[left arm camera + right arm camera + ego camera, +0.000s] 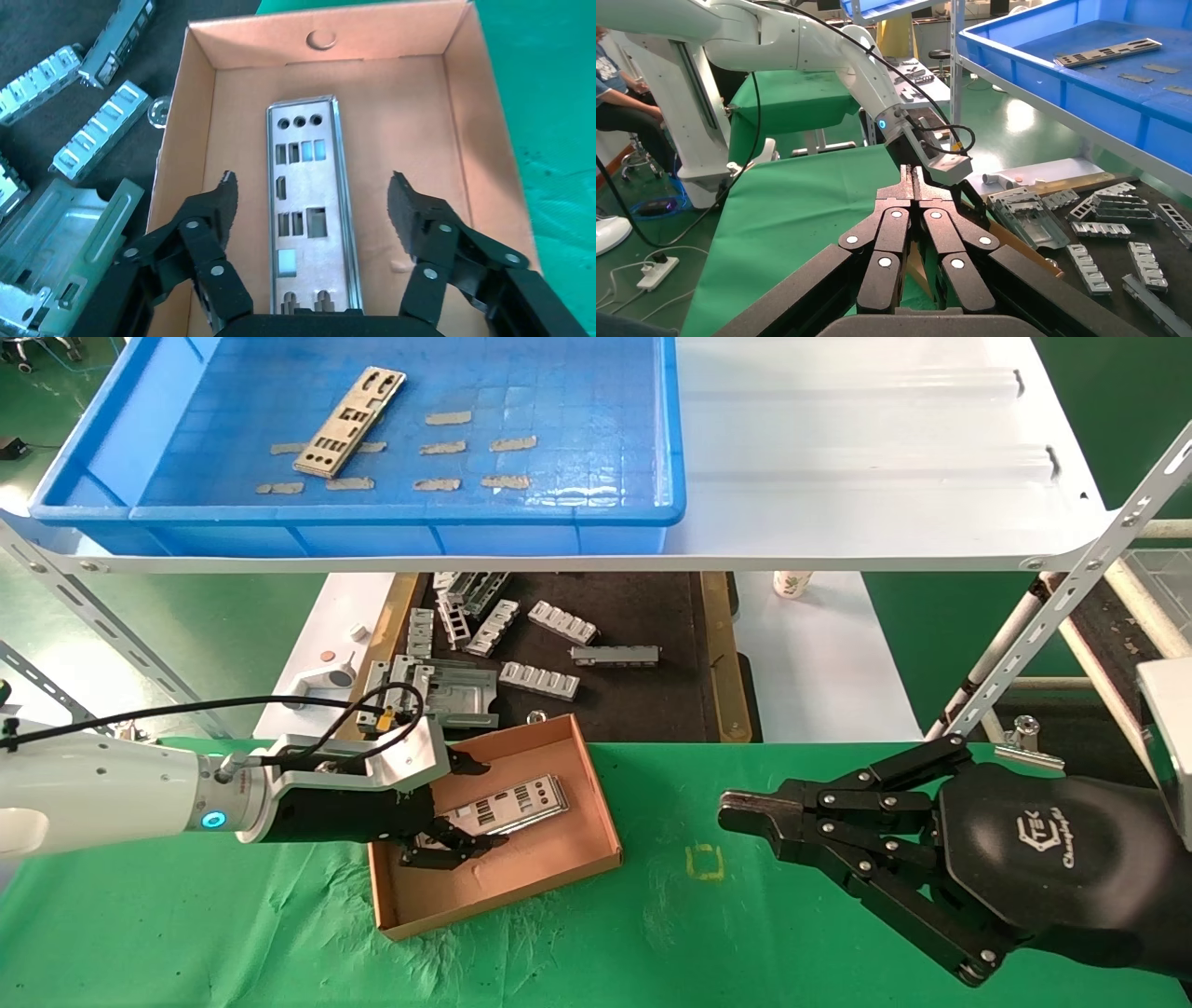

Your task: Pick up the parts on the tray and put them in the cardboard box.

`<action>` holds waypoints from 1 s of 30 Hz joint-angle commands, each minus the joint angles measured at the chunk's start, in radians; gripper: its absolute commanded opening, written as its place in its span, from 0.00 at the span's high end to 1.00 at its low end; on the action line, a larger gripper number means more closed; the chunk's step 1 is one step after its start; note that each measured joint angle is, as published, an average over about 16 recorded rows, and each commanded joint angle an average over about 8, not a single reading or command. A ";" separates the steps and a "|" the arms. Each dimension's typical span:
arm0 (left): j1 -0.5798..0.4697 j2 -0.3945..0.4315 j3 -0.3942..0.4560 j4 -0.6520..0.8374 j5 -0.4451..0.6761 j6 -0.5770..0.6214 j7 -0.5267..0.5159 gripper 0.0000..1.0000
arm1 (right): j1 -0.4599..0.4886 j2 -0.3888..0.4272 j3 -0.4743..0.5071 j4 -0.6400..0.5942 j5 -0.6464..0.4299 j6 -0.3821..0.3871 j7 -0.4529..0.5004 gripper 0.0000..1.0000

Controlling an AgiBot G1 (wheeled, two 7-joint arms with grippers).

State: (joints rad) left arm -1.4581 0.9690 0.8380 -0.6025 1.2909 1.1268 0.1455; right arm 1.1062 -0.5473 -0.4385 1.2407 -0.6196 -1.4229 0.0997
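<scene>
The right tool is closest in the head view. It is pressed together and holds nothing, parked above the green desk, well apart from the cardboard box. The left tool is low inside the box, spread apart, with one part lying flat on the box floor just ahead of it. Far past the left tool, up on the white shelf, sits the blue tray. One more part lies in it, among small grey tape strips.

In the left wrist view, the two fingers stand wide, one on each side of the part in the box. Neither finger touches it. The grey ribbed blocks lie outside the box on the black tray.

In the right wrist view, the right tool is closed tight and empty, and the left arm reaches down beyond it.

I think this part is now let go. To do this step well, the left tool should lift straight up with its fingers wide, so it does not drag the part or bump the box wall. Then it can go to the tray for the last part.
</scene>
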 commanded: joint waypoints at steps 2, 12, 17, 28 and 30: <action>-0.001 -0.005 -0.004 -0.012 -0.007 0.009 0.003 0.00 | 0.000 0.000 0.000 0.000 0.000 0.000 0.000 1.00; 0.011 -0.033 -0.037 -0.058 -0.076 0.056 0.000 0.00 | 0.000 0.000 0.000 0.000 0.000 0.000 0.000 1.00; 0.015 -0.061 -0.077 -0.075 -0.163 0.120 -0.019 0.00 | 0.000 0.000 0.000 0.000 0.000 0.000 0.000 0.81; 0.050 -0.107 -0.144 -0.136 -0.264 0.193 -0.093 0.00 | 0.000 0.000 0.000 0.000 0.000 0.000 0.000 0.00; 0.062 -0.116 -0.159 -0.156 -0.275 0.200 -0.102 0.00 | 0.000 0.000 0.000 0.000 0.000 0.000 0.000 0.00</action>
State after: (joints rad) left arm -1.3972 0.8525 0.6803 -0.7602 1.0195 1.3272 0.0453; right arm 1.1062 -0.5473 -0.4385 1.2407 -0.6196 -1.4229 0.0997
